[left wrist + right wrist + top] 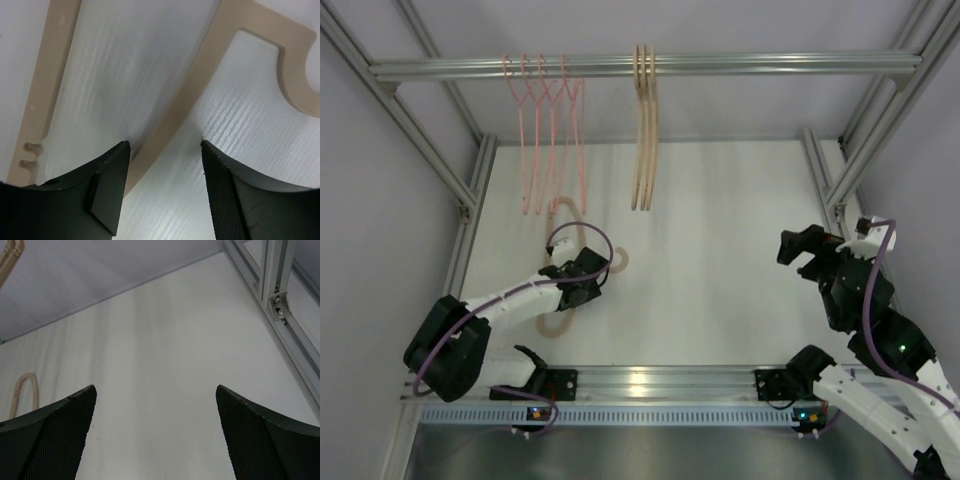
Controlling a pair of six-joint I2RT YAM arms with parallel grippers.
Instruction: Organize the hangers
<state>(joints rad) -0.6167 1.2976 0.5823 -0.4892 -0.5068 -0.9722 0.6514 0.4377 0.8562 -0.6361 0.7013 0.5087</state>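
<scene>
Rail [770, 65] holds pink hangers [542, 130], beige hangers [644, 130]; left hand [165, 144], spread, straddles tabletop hanger [200, 75]; right hand [155, 387] spread, empty.

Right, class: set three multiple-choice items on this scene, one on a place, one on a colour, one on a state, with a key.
1. Where is the loose beige hanger?
A on the table, under the left tool
B propped on the back wall
C on the frame
2. What colour are the thin hangers at the left of the rail?
A green
B pink
C black
3. How is the right tool?
A shut on a hanger
B shut, empty
C open, empty
Key: 1 A, the left wrist view shows it flat on the white top. 2 B, the top view shows them pink. 3 C, its fingers stand wide apart with nothing between.
</scene>
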